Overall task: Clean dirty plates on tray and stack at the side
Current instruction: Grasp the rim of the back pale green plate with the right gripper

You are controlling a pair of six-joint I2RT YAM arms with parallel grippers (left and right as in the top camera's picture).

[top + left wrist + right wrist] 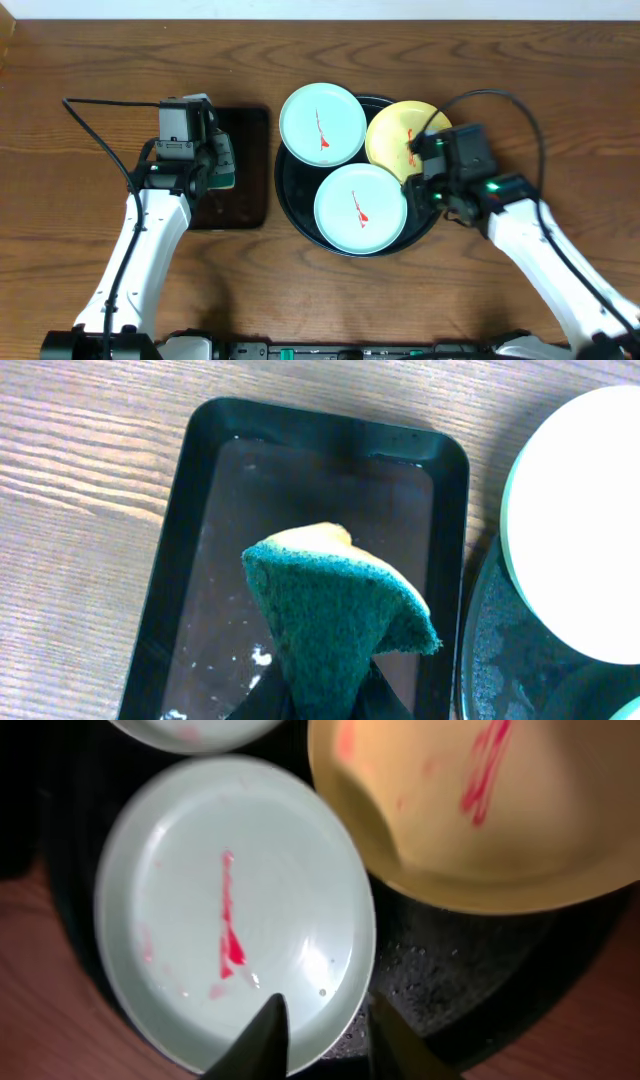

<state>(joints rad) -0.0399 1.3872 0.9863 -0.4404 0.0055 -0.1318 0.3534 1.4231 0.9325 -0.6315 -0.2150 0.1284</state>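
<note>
The right claw (325,1038), fingers narrowly parted, hangs over the rim of a smeared blue plate (235,915) on the round black tray (450,970), the smeared yellow plate (480,810) just ahead to its right, while the left claw (322,703) pinches a green sponge (335,610) above the small rectangular tray (190,510).

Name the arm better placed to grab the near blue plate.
Right. Its open fingers flank the rim of the near blue plate; the left arm holds a sponge over the rectangular tray.
</note>
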